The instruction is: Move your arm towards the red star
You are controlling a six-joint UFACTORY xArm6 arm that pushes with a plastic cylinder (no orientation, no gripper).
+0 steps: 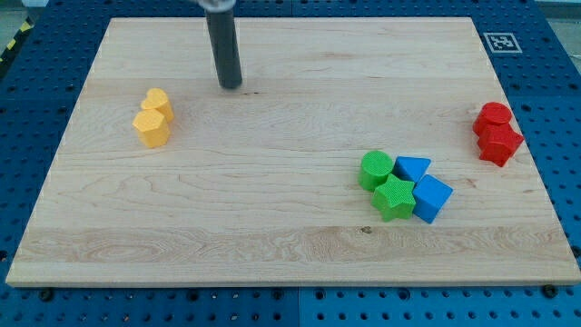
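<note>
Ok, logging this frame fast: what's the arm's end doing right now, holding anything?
No hand: my tip holds nothing, touches no block, near the view's top, right of the yellow blocks, far from the red star.

No readable text; a square marker tag [500, 42] sits beside the board's [290, 263] top-right corner.

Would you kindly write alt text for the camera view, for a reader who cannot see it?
My tip rests near the wooden board's top left, far from the red star at the right edge below a red cylinder. Two yellow blocks sit left; green and blue blocks cluster lower right.
</note>
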